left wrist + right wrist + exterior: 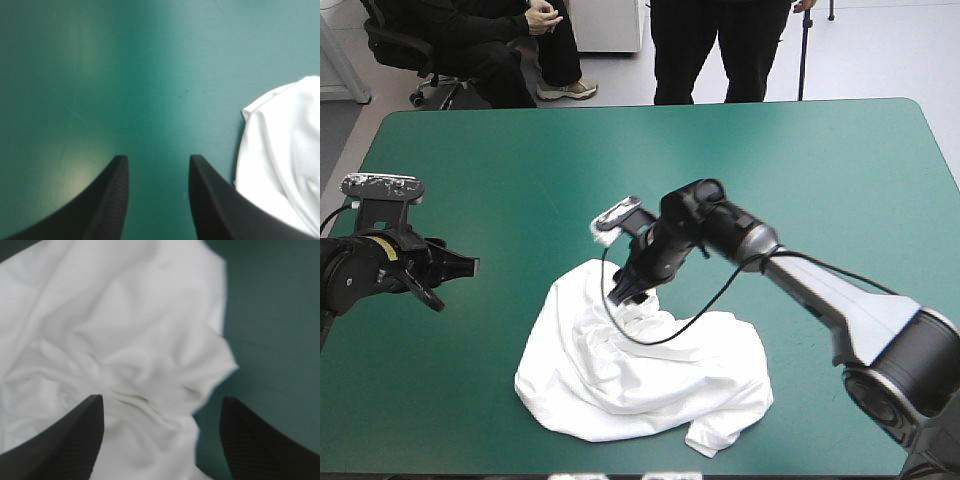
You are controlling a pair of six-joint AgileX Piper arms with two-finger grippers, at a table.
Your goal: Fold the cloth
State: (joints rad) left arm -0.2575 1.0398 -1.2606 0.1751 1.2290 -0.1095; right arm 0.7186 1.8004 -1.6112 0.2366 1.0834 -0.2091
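Both the left gripper [157, 159] and the right gripper [161, 401] have their fingers apart. The T-shirt [650, 385] lies as a crumpled heap on the teal-green cover [800, 170]. The right gripper hangs over the T-shirt's far edge, and the left gripper is off its left side, not touching it.

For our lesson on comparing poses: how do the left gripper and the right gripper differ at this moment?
The left gripper is over bare teal-green cover, the T-shirt beside it; the right gripper is over the crumpled T-shirt. The left gripper's fingers stand fairly close; the right gripper's stand wider apart. Both are open and hold nothing.
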